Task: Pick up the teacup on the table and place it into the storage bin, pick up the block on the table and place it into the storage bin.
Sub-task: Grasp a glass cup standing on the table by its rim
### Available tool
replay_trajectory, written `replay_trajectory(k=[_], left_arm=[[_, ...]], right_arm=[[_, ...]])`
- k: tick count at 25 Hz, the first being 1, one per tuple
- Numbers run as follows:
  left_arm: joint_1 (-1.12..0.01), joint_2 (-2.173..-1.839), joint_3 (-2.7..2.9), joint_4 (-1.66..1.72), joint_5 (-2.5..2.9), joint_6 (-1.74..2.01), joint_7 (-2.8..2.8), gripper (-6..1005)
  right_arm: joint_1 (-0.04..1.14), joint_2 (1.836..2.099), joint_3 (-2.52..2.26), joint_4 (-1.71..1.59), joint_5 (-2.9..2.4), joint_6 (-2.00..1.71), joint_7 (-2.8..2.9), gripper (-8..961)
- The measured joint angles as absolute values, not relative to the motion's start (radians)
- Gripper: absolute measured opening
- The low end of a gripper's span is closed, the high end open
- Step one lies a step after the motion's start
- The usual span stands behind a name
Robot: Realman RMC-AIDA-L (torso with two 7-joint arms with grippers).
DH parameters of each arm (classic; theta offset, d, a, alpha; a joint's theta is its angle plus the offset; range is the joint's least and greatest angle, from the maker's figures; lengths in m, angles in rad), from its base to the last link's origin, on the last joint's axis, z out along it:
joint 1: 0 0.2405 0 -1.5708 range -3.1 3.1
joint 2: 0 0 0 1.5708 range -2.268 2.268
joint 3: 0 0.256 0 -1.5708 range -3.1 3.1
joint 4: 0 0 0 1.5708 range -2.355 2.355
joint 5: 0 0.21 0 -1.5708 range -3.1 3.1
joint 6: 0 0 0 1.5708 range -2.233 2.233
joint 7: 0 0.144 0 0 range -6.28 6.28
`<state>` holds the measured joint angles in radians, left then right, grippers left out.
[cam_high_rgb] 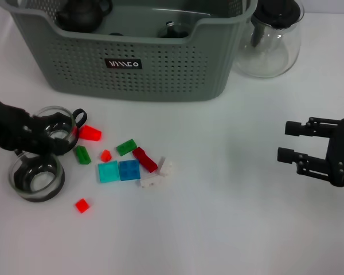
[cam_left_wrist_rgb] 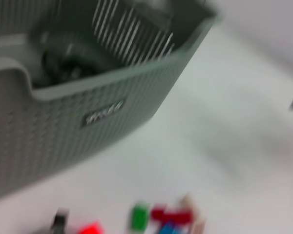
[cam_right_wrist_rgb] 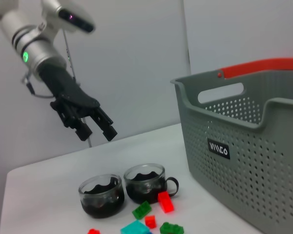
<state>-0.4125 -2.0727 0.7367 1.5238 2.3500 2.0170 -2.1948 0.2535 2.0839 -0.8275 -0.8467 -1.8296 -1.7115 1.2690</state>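
Teacups (cam_high_rgb: pixel 53 127) sit at 9 o'clock on the bench (cam_high_rgb: pixel 229 217); left pincer (cam_right_wrist_rgb: pixel 95 126) hovers above, released for grasping. Right pincer (cam_high_rgb: pixel 293 141) idles, released, at 3 o'clock.

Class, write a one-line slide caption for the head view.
Left gripper above two teacups beside scattered blocks; right gripper open, idle; bin behind.

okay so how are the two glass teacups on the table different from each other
The farther teacup sits nearer the storage bin, under the left gripper; the nearer teacup sits uncovered. The farther one shows a dark handle; only a bit of handle is visible on the nearer. Both are clear glass and upright.
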Motion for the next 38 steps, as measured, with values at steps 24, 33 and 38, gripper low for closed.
replay_trajectory(k=[24,33,38], left_arm=[[-0.459,-2.169,1.333,1.468,2.837,1.591,-2.388,781],[-0.494,-2.172,1.374,1.393,2.849,1.616,-2.415,752],[-0.506,-2.169,1.375,1.374,2.854,1.6,-2.45,718]], right_arm=[[0.318,2.06,-0.825,-0.82,-1.854,-1.712,1.376,583],[0.317,2.06,-0.825,-0.819,-1.855,-1.711,1.376,583],[0.316,2.06,-0.825,-0.816,-1.856,-1.709,1.376,583]])
